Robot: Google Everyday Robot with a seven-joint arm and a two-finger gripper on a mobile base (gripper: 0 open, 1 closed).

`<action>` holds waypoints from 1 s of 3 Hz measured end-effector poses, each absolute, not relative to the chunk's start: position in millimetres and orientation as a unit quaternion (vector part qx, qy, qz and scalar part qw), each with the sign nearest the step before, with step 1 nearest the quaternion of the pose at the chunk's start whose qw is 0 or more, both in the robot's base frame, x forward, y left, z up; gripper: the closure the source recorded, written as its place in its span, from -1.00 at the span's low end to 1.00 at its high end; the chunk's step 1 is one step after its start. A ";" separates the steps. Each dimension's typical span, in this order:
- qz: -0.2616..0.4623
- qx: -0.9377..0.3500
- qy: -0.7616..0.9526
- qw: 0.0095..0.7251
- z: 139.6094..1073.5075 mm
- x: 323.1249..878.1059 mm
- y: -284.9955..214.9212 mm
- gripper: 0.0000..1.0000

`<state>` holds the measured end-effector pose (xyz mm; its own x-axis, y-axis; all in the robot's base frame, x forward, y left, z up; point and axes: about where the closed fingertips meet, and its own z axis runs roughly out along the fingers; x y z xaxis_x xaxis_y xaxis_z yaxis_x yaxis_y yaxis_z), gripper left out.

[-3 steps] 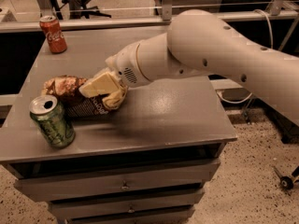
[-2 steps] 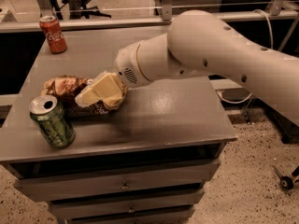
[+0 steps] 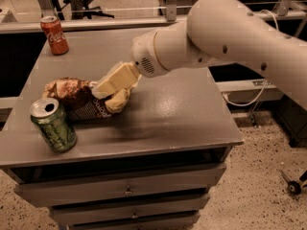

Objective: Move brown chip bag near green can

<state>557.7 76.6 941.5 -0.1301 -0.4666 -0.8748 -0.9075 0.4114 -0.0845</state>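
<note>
The pale pincer (image 3: 108, 93) hovers over the left-centre of the grey worktop (image 3: 182, 114), at the end of a thick white arm (image 3: 230, 32) that reaches in from the far right. It is open above the right end of the brown chip bag (image 3: 72, 96), and it is not clamped on the bag. The bag lies flat on the left part of the worktop. Its crumpled brown top faces up, and a strip of white lettering runs along its near edge, too small to read. The green can (image 3: 53, 124) stands upright just beside the bag's near left corner, close to the near edge of the worktop. Its silver top is opened and its green pattern shows no legible words. At the far left corner, well apart from both, stands a red can (image 3: 54, 35) with white script that looks like the Coca-Cola logo. Grey drawers (image 3: 127, 189) run below the worktop.
</note>
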 end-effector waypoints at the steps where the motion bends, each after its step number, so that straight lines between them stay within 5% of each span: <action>1: 0.209 -0.509 0.695 0.463 969.3 593.6 30.9 -1.00; 3: 0.168 -0.487 0.689 0.510 1021.8 625.9 -22.9 -1.00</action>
